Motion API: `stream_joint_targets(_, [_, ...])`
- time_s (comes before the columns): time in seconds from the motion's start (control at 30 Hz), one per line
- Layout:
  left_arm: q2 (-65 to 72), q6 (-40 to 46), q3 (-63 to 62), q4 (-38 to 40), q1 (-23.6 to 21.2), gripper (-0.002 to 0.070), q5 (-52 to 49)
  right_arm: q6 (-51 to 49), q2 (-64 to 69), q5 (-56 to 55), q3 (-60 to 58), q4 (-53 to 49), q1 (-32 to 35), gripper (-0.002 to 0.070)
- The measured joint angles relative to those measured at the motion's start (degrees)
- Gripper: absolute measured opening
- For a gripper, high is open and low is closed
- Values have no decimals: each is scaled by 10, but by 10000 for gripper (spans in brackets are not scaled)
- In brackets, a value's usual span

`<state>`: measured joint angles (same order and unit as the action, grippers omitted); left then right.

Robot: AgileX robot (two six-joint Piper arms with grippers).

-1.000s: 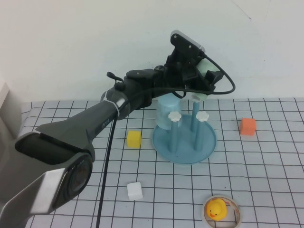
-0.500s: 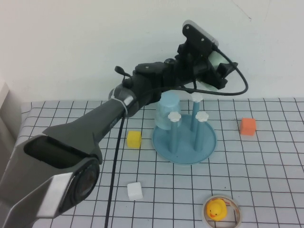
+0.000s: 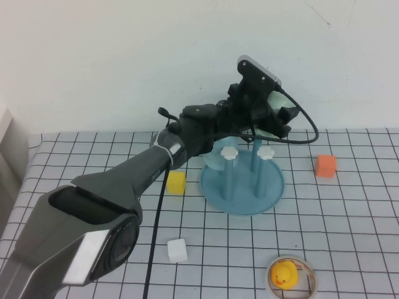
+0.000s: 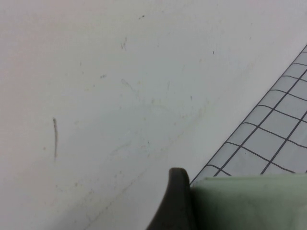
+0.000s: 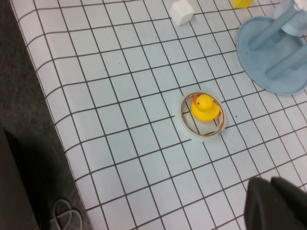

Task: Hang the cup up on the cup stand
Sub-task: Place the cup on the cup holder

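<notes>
The left gripper (image 3: 274, 118) is raised above the far part of the checked table (image 3: 349, 237), over the blue round cup stand with upright pegs and white flower knobs (image 3: 242, 180). Its fingers stand wide around the pale mint-green plastic cup (image 3: 276, 104), which it holds in the air, not yet on any peg. In the left wrist view the cup (image 4: 249, 203) lies against 1 dark finger (image 4: 173, 201).

A light blue tumbler (image 3: 216, 162) already sits on a peg at the far left side of the stand. The task seems about half done: the cup is lifted and carried, and lowering it over a free peg and releasing it is left.

The right gripper (image 5: 276, 203) hovers with its fingers closed and empty, near the front edge, close to the yellow toy duck in a small ring (image 5: 204, 108).
</notes>
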<state>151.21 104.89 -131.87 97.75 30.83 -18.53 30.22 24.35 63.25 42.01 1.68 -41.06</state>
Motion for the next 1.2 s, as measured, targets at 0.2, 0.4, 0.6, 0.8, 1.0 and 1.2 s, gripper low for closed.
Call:
stream_joint_targets(0.2, [0, -24, 0, 0, -2, 554, 1, 0, 0, 0, 0, 0, 0, -1])
stream_joint_targets(0.4, [0, -37, 0, 0, -2, 554, 1, 0, 0, 0, 0, 1, 0, -1])
stream_joint_targets(0.6, [0, -37, 0, 0, -3, 554, 18, 0, 0, 0, 0, 1, 0, -1])
stream_joint_targets(0.8, [4, -37, 2, 0, -3, 554, 24, -1, 0, 0, 0, 2, 0, -1])
stream_joint_targets(1.0, [19, -37, 3, 0, -3, 554, 22, -1, 0, 0, 0, 2, 0, -1])
stream_joint_targets(1.2, [26, -50, 3, 0, -3, 554, 12, -1, 0, 0, 0, 2, 0, -1])
